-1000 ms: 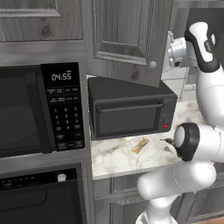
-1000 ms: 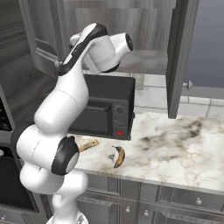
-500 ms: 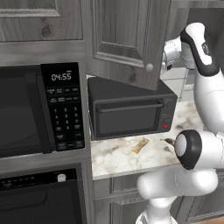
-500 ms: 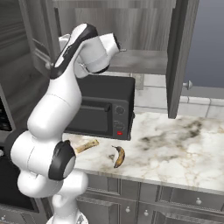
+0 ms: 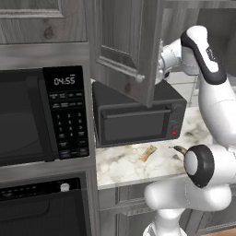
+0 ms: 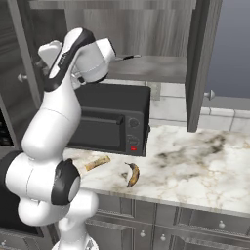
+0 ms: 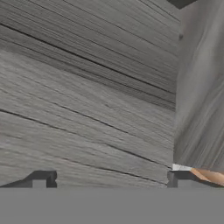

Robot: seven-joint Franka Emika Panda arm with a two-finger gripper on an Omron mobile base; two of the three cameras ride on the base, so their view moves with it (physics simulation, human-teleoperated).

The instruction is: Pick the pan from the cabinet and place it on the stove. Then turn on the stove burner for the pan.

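In the left base view, the cabinet (image 5: 120,46) hangs above the tabletop (image 5: 124,166) with its door swung open toward the camera. The arm reaches up behind that door, which hides the hand. A black toaster oven (image 5: 136,122) sits directly beneath, with the microwave (image 5: 27,115) further left.

In the right base view, the wrist is level with the cabinet floor, at the left of the open compartment. A thin dark sliver just right of the wrist, lying low on that floor, is probably the pan (image 6: 128,57) seen edge-on. Whether it is rim or handle cannot be told. A banana (image 6: 132,174) lies on the tabletop below.

In the hand view, the gripper (image 7: 111,179) faces grey wood grain at close range. Its fingers (image 7: 43,178) stand fully apart with nothing between them.

Handling assessment: the pan is expected to be rigid, moderately heavy and smooth. A grip on the thin straight handle, near the bowl, should limit droop and twist. The pan should be drawn out level to clear the door and the toaster oven.
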